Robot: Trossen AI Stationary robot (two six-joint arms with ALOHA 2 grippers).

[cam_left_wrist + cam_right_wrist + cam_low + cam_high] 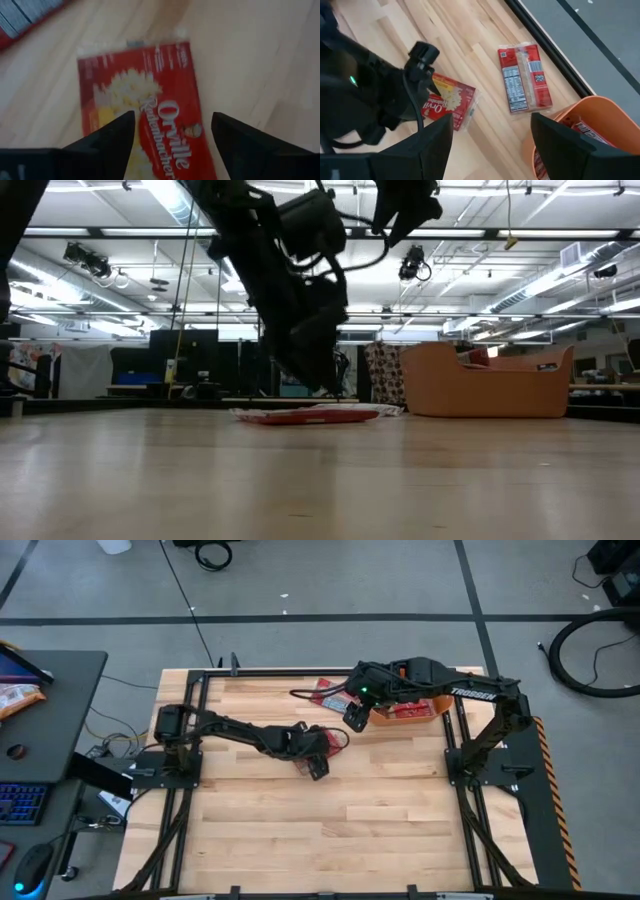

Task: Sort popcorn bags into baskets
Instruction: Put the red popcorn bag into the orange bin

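A red popcorn bag (150, 95) with a cream-yellow picture lies flat on the wooden table (332, 737) (310, 416). My left gripper (172, 117) hovers just over it, open, one finger over its face and the other by its edge. A second bag (525, 77) lies back side up near the far edge (325, 692). The orange tub (592, 110) stands at the far right (410, 712) (490, 385) with red bags (585, 132) inside. My right gripper (492, 117) is open and raised beside the tub (355, 718), holding nothing.
The left arm (365, 90) stretches across the table's middle, close under the right gripper. Black frame rails (300, 672) run along the table's far edge and sides. Bare wood (320, 830) fills the near half. A desk (50, 710) with a keyboard stands off to the left.
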